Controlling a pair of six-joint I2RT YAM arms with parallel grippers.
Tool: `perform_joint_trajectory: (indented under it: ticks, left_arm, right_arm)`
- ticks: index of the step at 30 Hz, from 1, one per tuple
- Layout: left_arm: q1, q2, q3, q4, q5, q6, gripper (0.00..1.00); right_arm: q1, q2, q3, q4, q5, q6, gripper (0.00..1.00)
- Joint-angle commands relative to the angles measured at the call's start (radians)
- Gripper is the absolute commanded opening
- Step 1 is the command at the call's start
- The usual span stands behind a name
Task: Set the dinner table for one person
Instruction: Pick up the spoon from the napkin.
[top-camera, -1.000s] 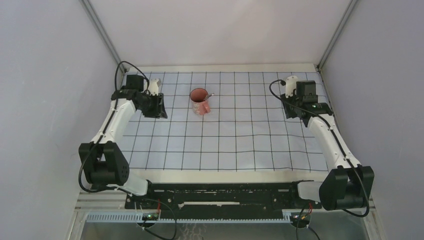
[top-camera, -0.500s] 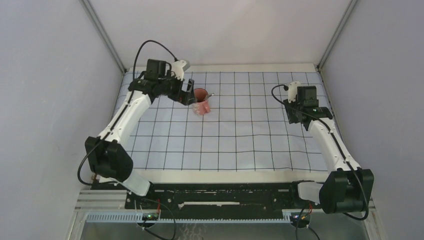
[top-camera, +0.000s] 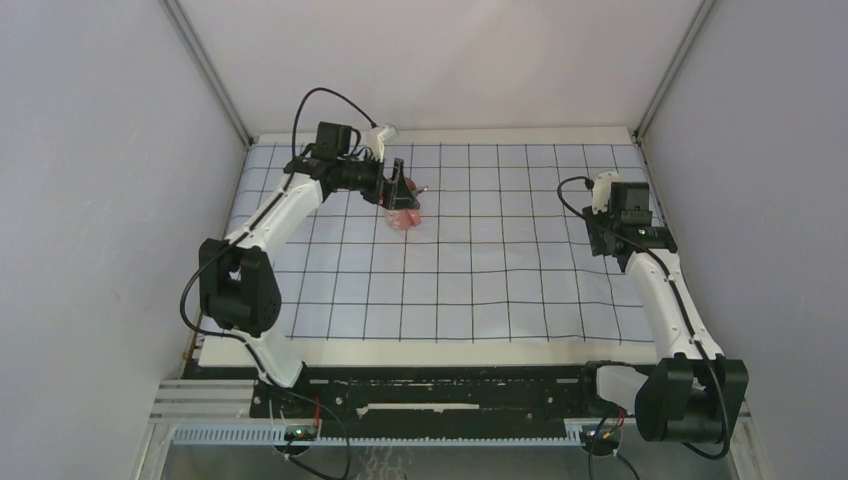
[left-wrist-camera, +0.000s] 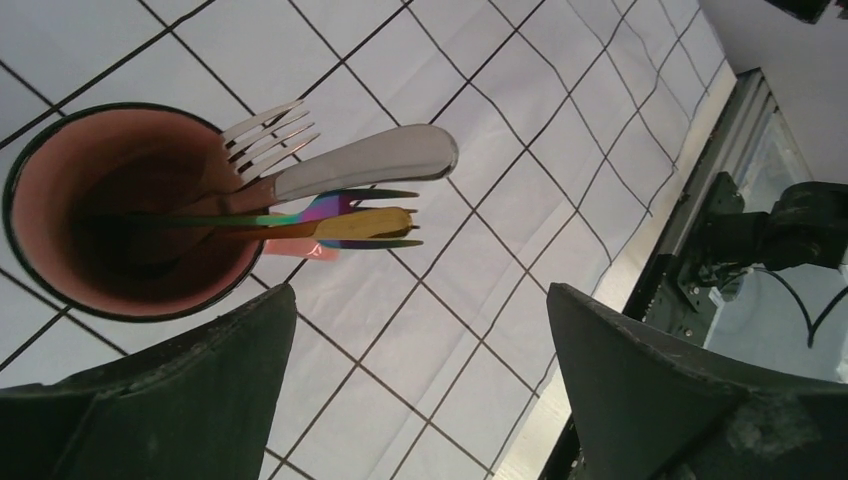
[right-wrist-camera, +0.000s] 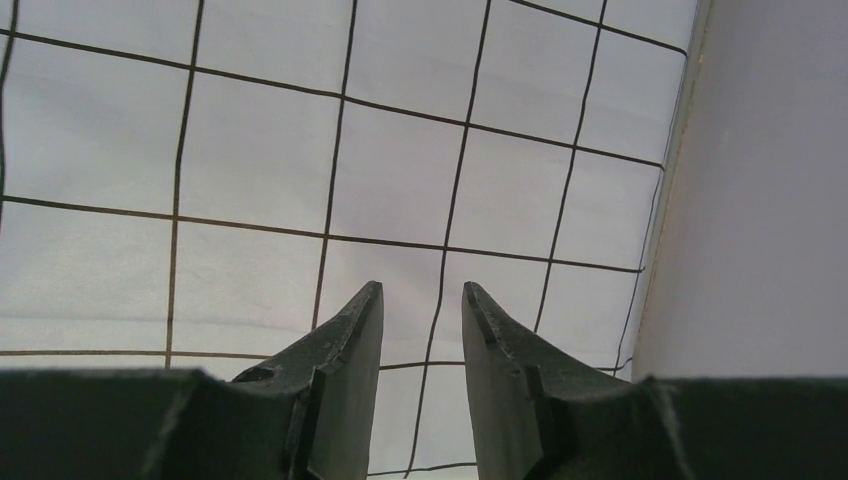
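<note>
Top external view: the dinner table (top-camera: 400, 351) lies flat in front of both arm bases. Its long axis appears to run left to right, with the long edges facing the arms and the back wall. A pale-blue gridded cloth (top-camera: 480, 270) covers most of it, leaving cream margins at the near and far edges. A pink mug (top-camera: 406, 216) stands on the cloth, slightly left of centre. The left gripper (top-camera: 398, 188) hovers at the mug. The right gripper (top-camera: 607, 240) is well apart, over the cloth's right side.

Left wrist view: the left gripper (left-wrist-camera: 420, 295) is spread wide and grasps nothing. The mug (left-wrist-camera: 60, 200) holds a silver fork (left-wrist-camera: 265, 135), a silver handle (left-wrist-camera: 370, 160) and iridescent cutlery (left-wrist-camera: 360, 222).

Right wrist view: the right gripper (right-wrist-camera: 422, 290) has a narrow gap between its fingers and holds nothing, above bare cloth (right-wrist-camera: 250, 170).
</note>
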Motion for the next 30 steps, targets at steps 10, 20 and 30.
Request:
perform_joint_trajectory:
  ticks: [10, 20, 30]
  left_arm:
    - [-0.041, -0.304, -0.412, 0.584, -0.255, -0.164, 1.0]
    - [-0.182, -0.345, -0.621, 0.793, -0.761, 0.147, 1.0]
    - [-0.254, -0.387, -0.783, 1.045, -0.846, 0.167, 1.0]
  right_arm:
    - [0.006, -0.048, -0.006, 0.02, 0.033, -0.015, 0.42]
    - [0.07, -0.04, -0.009, 0.035, 0.106, 0.002, 0.41]
    - [0.162, -0.009, 0.024, 0.027, 0.203, 0.03, 0.41]
